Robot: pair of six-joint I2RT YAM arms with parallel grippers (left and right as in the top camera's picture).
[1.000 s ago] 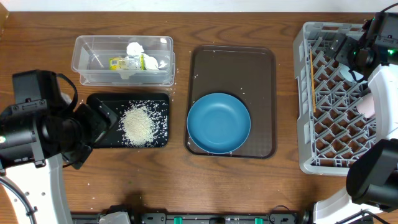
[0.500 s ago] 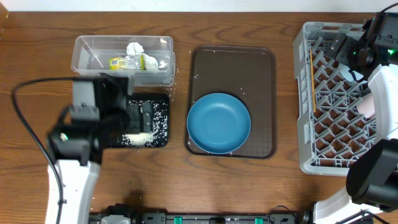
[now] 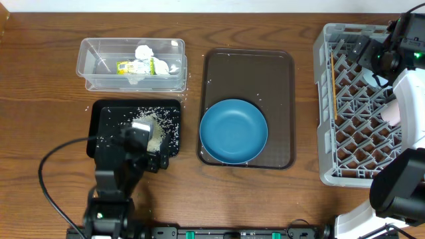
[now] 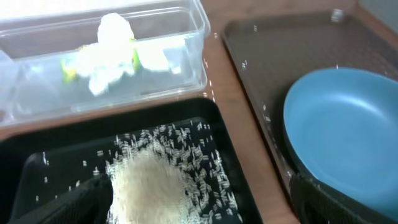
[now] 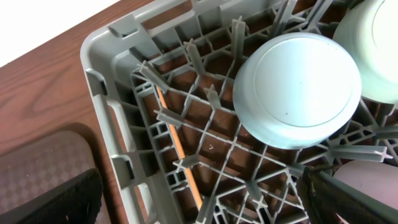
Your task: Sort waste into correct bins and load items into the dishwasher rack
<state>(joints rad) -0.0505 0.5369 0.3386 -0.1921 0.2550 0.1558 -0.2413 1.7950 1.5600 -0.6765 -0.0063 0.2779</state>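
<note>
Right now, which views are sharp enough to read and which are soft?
Left wrist: soft throughout, the tissue in the clear tub smeared, the rice heap a white blur at its middle. Overhead: sharp and evenly lit, though the left arm hides part of the black tray. Right wrist: the rack and the pale bowl are crisp.

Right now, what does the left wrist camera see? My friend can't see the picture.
A heap of white rice sits in a black tray. Behind it, a clear tub holds crumpled tissue and a yellow-green wrapper; to the right, a blue dish rests on a brown tray.
</note>
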